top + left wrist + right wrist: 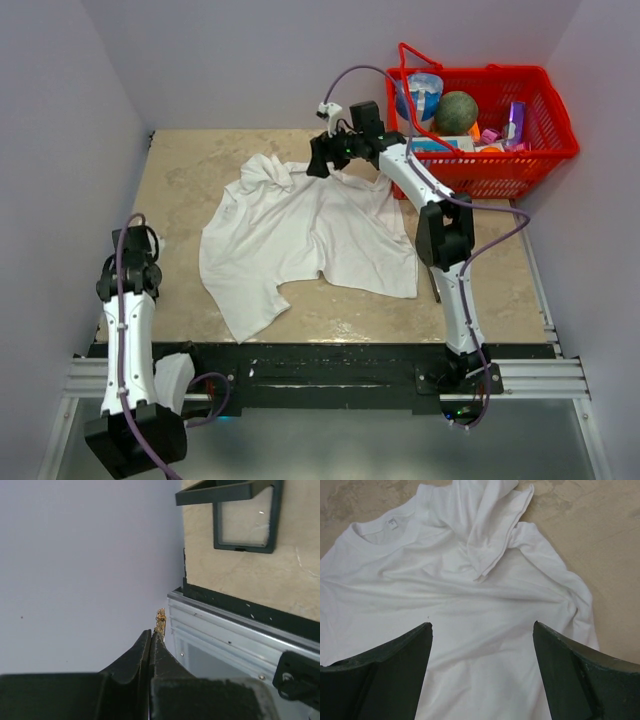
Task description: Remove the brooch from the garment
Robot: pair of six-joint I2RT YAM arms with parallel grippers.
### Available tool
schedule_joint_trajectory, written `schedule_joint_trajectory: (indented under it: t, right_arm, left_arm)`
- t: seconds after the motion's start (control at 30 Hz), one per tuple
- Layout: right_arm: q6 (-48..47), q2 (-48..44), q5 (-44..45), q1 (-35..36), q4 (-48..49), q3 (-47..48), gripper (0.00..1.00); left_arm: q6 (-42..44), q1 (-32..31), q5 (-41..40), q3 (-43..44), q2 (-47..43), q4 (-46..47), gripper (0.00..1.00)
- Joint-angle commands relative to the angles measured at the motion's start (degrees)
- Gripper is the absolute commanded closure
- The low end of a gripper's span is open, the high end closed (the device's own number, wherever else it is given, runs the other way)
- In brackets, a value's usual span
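Observation:
The garment (300, 235) is a white shirt lying wrinkled and spread on the table, one sleeve folded over near the collar (485, 535). My right gripper (318, 160) hovers over its far edge, open, with only white cloth (470, 595) between its fingers (482, 625). My left gripper (135, 245) is off to the left near the table's front edge, away from the shirt. It is shut (151, 632), and the brooch (160, 618), a tiny orange-gold piece, sticks out from its tips. The brooch is too small to make out in the top view.
A red basket (545, 150) full of items stands at the back right, close behind the right arm. A thin dark bar (435, 285) lies by the shirt's right edge. A black-framed clear tray (240, 515) sits on the table near the front rail (235, 625).

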Motion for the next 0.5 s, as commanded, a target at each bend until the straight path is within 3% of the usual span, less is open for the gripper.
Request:
schedule_joint_trajectory:
  t: [0.0, 0.27, 0.47]
  right_arm:
    - [-2.70, -2.85, 1.66, 0.66, -6.74, 2.15, 0.15]
    - [-0.86, -3.64, 2.89, 2.06, -4.73, -1.01, 0.12]
    - [-1.30, -5.05, 3.59, 3.47, -4.37, -2.86, 0.11]
  left_arm:
    - [1.00, 0.21, -7.55, -9.04, -5.88, 18.09, 1.00]
    - [8.91, 0.12, -11.42, -23.99, -5.99, 42.16, 1.00]
    - [7.09, -0.58, -10.01, -24.09, 0.07, 46.85, 1.00]
